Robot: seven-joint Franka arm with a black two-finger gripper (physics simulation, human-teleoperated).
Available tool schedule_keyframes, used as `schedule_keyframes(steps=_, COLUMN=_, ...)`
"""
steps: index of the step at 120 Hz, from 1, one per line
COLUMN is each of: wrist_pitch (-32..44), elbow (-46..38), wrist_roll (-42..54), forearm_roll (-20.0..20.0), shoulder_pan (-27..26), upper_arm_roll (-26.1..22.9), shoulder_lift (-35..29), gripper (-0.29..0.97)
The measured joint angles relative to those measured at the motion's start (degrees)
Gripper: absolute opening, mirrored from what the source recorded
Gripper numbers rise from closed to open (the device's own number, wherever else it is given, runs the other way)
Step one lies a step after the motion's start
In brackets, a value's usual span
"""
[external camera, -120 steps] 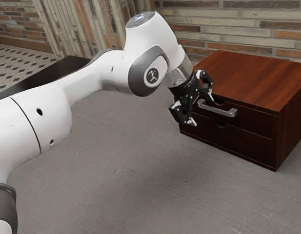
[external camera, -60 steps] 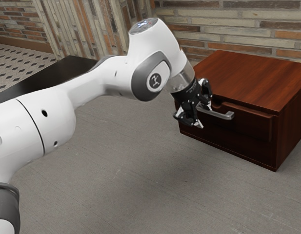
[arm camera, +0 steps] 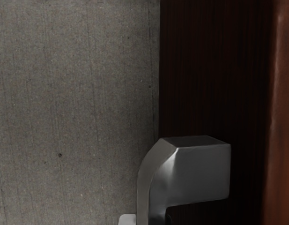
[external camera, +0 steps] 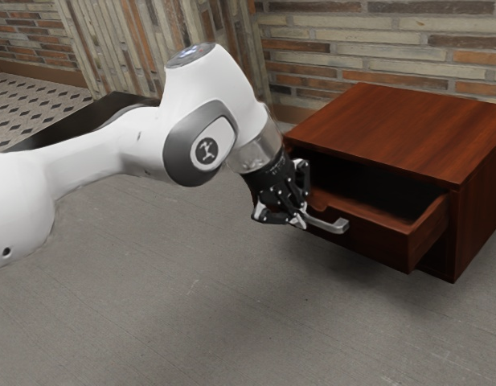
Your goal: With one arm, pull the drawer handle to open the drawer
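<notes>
Wooden cabinet [external camera: 408, 129], one drawer [external camera: 376, 232] standing open, one silver handle [external camera: 332, 226], one black tool [external camera: 294, 215] clamped on it.

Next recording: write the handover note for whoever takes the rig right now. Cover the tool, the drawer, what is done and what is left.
The tool is shut on the silver handle, at the end nearer the arm.
The drawer is the top one of the wooden cabinet. It stands partway out, with a dark gap above it.
Done: handle grasped, drawer open partway.
Left: probably pull further if full opening is wanted, then release.
</notes>
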Motion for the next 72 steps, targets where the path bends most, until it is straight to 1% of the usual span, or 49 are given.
schedule_keyframes(steps=30, wrist_pitch=0.7, elbow=-11.0, wrist_roll=-0.1, forearm_roll=0.0, shoulder_pan=0.7, upper_arm_roll=-0.6, shoulder_lift=-9.2, gripper=-0.1)
schedule_keyframes(steps=40, wrist_pitch=0.7, elbow=-14.3, wrist_roll=-0.2, forearm_roll=0.0, shoulder_pan=-0.2, upper_arm_roll=0.3, shoulder_lift=-12.1, gripper=-0.11)
schedule_keyframes(steps=50, wrist_pitch=0.8, elbow=-16.6, wrist_roll=-0.3, forearm_roll=0.0, shoulder_pan=0.0, upper_arm_roll=0.5, shoulder_lift=-14.3, gripper=-0.1)
schedule_keyframes(steps=61, wrist_pitch=0.8, elbow=-17.6, wrist_roll=-0.3, forearm_roll=0.1, shoulder_pan=0.7, upper_arm_roll=0.4, shoulder_lift=-15.4, gripper=-0.1)
schedule_keyframes(steps=72, wrist_pitch=1.0, elbow=-17.7, wrist_roll=-0.3, forearm_roll=0.3, shoulder_pan=0.7, upper_arm_roll=0.3, shoulder_lift=-15.8, gripper=0.09)
